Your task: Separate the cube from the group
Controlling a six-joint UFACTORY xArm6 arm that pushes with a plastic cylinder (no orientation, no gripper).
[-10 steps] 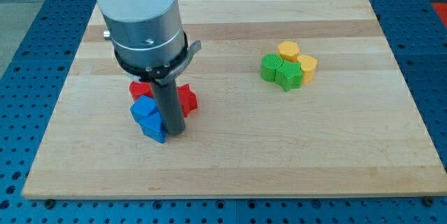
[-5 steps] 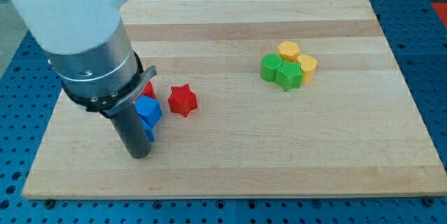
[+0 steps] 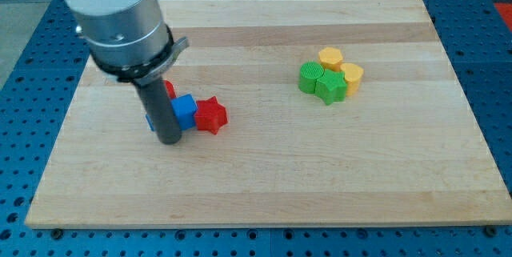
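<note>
Pushing time w/ my tip [image 3: 169, 139] parked at the view's lower-left side of the blue cube [image 3: 184, 110] — looks like it's touching or just beside it, can't tell which bc the rod hides that face. No jaws on this rig, just a plain rod, so nothing to open or close. The cube sits jammed against the red star [image 3: 211, 116] on its right, w/ another blue block [image 3: 150, 119] and a red block [image 3: 169, 90] mostly hidden behind the rod. Imo the trick is to keep the tip at the cube's lower-left side and shove the cube toward the view's top right, keeping contact centred so it doesn't spin and drag the star along. Plenty of bare wooden board [image 3: 264, 185] below and to the right — edges are well off. The green and yellow cluster [image 3: 330, 76] is well apart, no issue.
</note>
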